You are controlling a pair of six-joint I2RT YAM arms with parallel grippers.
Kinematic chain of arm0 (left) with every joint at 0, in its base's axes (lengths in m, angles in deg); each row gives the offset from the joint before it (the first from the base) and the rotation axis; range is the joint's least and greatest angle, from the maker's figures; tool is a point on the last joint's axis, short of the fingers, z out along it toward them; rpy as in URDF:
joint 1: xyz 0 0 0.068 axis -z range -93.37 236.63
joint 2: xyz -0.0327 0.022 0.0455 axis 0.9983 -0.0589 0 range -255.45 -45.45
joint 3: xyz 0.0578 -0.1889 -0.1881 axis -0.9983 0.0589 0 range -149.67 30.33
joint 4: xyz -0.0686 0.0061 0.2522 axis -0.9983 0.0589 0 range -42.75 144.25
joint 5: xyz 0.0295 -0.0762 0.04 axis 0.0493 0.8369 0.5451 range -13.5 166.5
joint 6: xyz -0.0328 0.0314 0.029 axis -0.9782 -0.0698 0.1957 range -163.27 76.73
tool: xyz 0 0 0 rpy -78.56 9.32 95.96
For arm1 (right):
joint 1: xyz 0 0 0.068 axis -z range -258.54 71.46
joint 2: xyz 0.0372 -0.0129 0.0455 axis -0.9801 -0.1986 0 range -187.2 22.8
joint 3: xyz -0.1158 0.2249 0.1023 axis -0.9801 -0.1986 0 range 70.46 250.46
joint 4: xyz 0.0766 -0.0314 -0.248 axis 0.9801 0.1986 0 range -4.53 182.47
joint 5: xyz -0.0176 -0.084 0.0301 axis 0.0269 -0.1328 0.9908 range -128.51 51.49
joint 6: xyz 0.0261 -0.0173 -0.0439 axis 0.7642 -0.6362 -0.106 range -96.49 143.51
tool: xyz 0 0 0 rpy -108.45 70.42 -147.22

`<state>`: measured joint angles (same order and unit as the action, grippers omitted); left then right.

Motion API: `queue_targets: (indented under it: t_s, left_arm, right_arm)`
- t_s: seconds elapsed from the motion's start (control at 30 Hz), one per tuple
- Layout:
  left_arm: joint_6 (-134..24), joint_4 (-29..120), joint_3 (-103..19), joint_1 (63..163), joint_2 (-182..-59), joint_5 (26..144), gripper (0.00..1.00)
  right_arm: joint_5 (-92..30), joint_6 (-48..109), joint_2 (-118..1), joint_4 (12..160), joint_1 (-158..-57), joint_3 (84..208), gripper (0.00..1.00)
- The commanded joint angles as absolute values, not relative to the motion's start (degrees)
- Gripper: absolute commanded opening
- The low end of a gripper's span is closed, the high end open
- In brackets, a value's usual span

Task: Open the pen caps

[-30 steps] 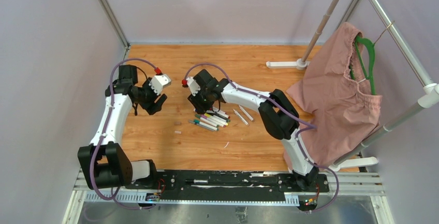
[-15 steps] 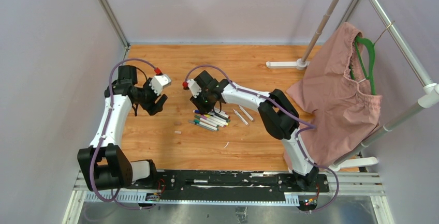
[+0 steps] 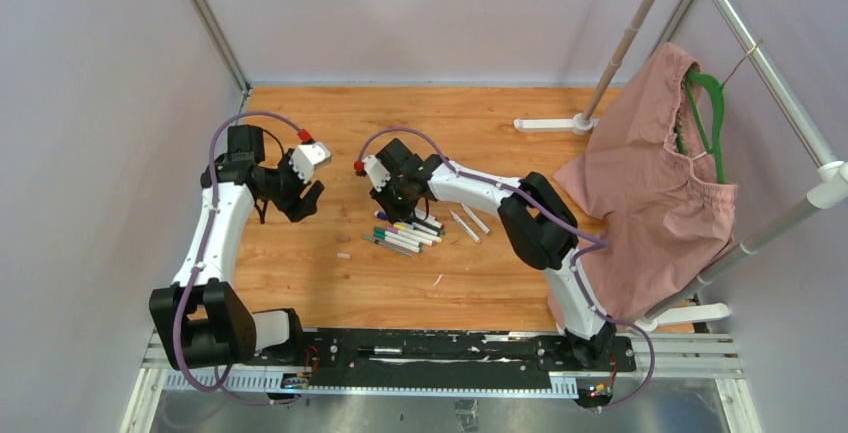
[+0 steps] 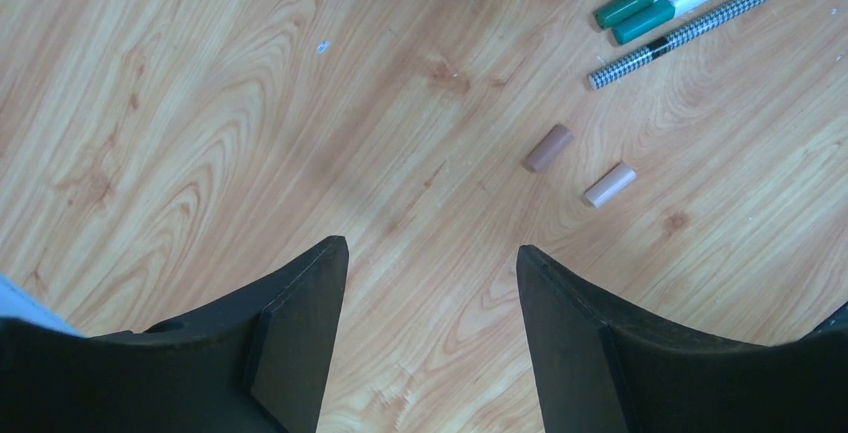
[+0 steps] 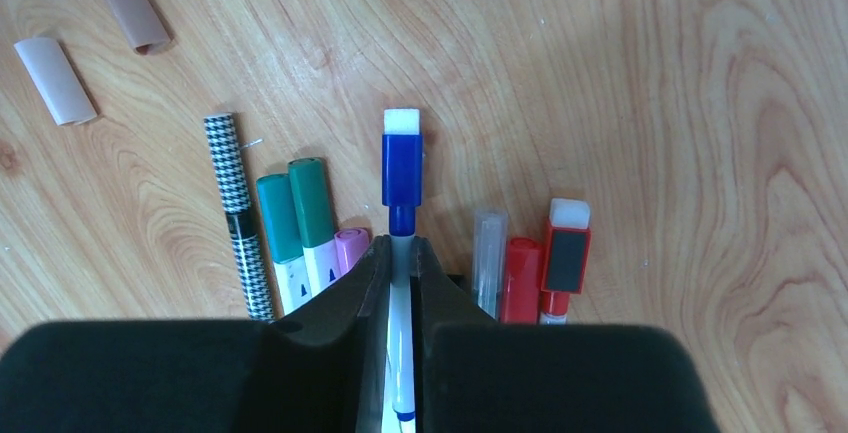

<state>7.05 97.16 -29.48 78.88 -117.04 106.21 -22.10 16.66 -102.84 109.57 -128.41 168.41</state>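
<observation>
My right gripper [image 5: 400,245] is shut on the white barrel [image 5: 400,298] of a pen, whose blue cap [image 5: 402,168] sticks out past the fingertips. It sits in a row of pens [image 3: 405,233] on the wooden table. Two green caps [image 5: 296,208] and a pink cap [image 5: 351,246] lie to its left. A clear cap [image 5: 488,253] and red caps [image 5: 520,271] lie to its right. My left gripper [image 4: 432,253] hangs open over bare wood, left of the pens, holding nothing. Two loose caps, brown [image 4: 549,147] and pale pink [image 4: 610,184], lie just beyond it.
A black-and-white checked pen [image 5: 238,213] lies at the left end of the row. Two bare white barrels [image 3: 468,221] rest to the right of the pile. A clothes rack with a pink cloth [image 3: 650,183] stands at the right, its foot [image 3: 548,124] at the back.
The right gripper's jaws have closed onto the blue-capped pen's barrel. The left arm has stayed still.
</observation>
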Motion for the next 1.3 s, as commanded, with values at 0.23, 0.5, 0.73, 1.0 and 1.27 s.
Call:
queue_targets:
  t_s: [0.23, 0.5, 0.73, 1.0, 1.27]
  left_arm:
    - [21.4, 98.8, -23.5, 79.1, -111.6, 115.8, 0.67]
    - [33.6, 98.8, -21.8, 86.9, -103.5, 114.2, 0.66]
    - [45.5, 98.8, -21.7, 97.4, -96.0, 112.5, 0.66]
    - [50.5, 98.8, -20.2, 103.7, -94.3, 107.7, 0.66]
    - [54.0, 96.8, -19.1, 105.5, -94.2, 104.1, 0.52]
  right_arm:
    - [-19.8, 19.8, -96.9, 111.0, -127.4, 168.5, 0.00]
    - [-8.8, 26.9, -89.2, 110.7, -126.3, 165.5, 0.00]
    - [4.1, 35.6, -86.4, 109.8, -126.3, 164.8, 0.00]
    - [12.5, 43.7, -84.2, 104.1, -126.3, 163.9, 0.00]
    - [17.6, 49.6, -84.8, 99.3, -126.3, 163.4, 0.00]
